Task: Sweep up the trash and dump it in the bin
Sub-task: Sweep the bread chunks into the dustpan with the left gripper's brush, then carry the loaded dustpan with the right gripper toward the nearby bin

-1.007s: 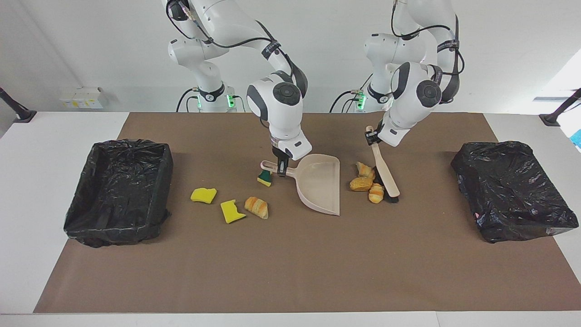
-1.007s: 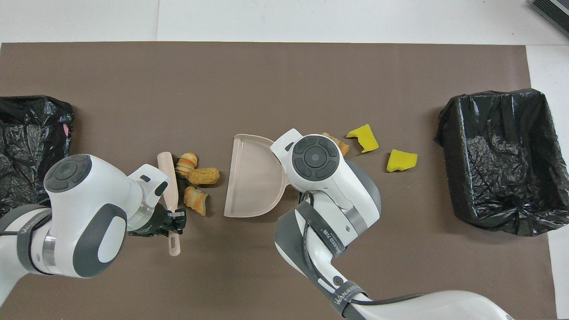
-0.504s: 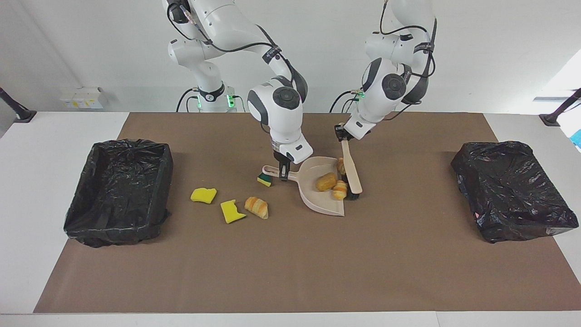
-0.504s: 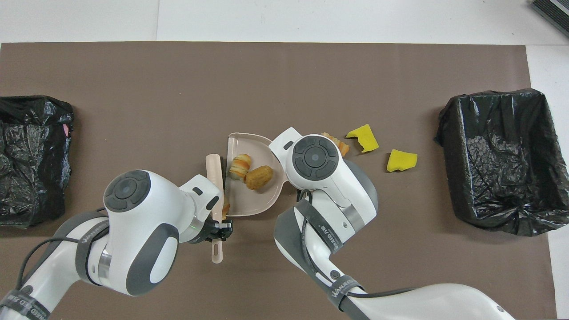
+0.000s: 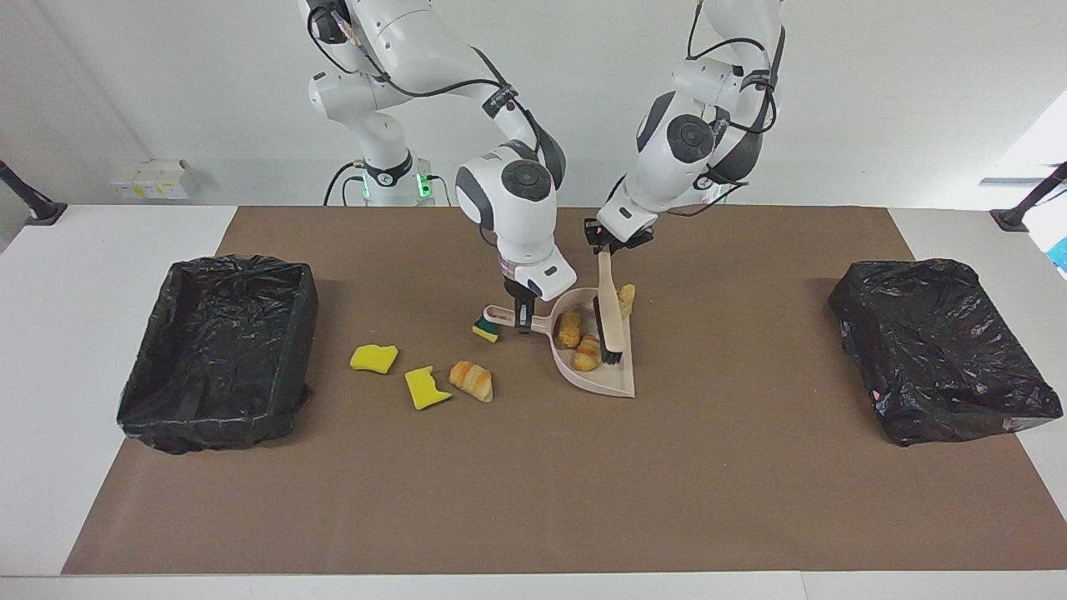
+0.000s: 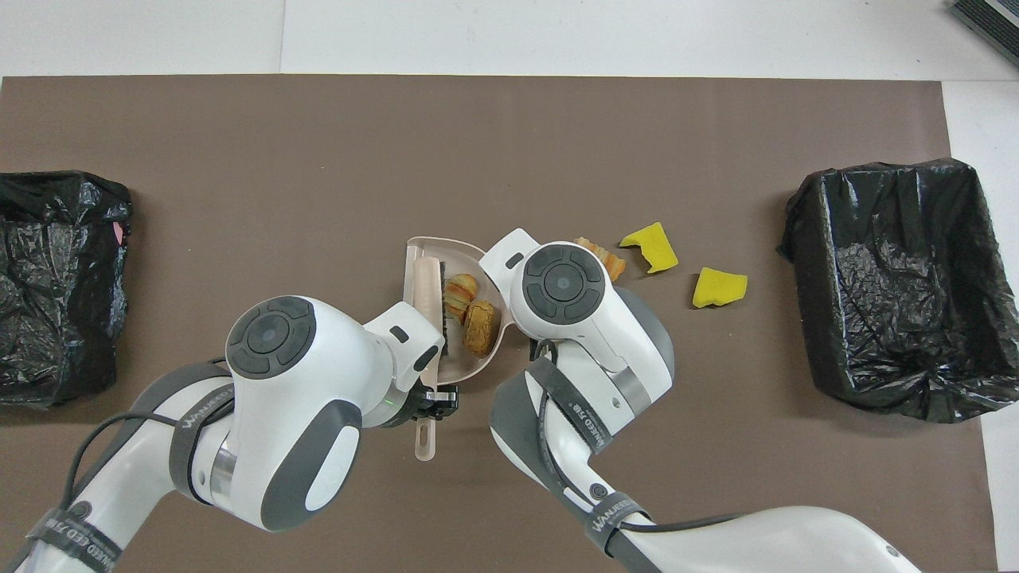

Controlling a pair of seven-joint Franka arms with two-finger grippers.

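My right gripper [image 5: 523, 321] is shut on the handle of the beige dustpan [image 5: 604, 379], which lies on the brown mat. My left gripper [image 5: 607, 244] is shut on the handle of the hand brush [image 5: 611, 312], whose bristles rest inside the pan. Two pastry pieces of trash [image 5: 571, 327] [image 5: 588, 354] lie in the pan; a third [image 5: 625, 296] sits at its open lip beside the brush. Beside the pan's handle lies a green-faced sponge [image 5: 486, 329]. Two yellow sponges [image 5: 373, 358] [image 5: 427, 387] and one pastry [image 5: 472, 381] lie toward the right arm's end. Overhead, the brush [image 6: 426, 282] covers the dustpan's [image 6: 470, 364] mouth.
A black-lined bin [image 5: 221, 350] stands at the right arm's end of the mat, with its mouth open upward. Another black-lined bin [image 5: 938, 350] stands at the left arm's end. The brown mat [image 5: 533, 500] stretches wide on the side farther from the robots.
The left arm has swept the brush toward the right arm's end. Two pastries went from the mat into the dustpan. The pan shifted only slightly in the right gripper.
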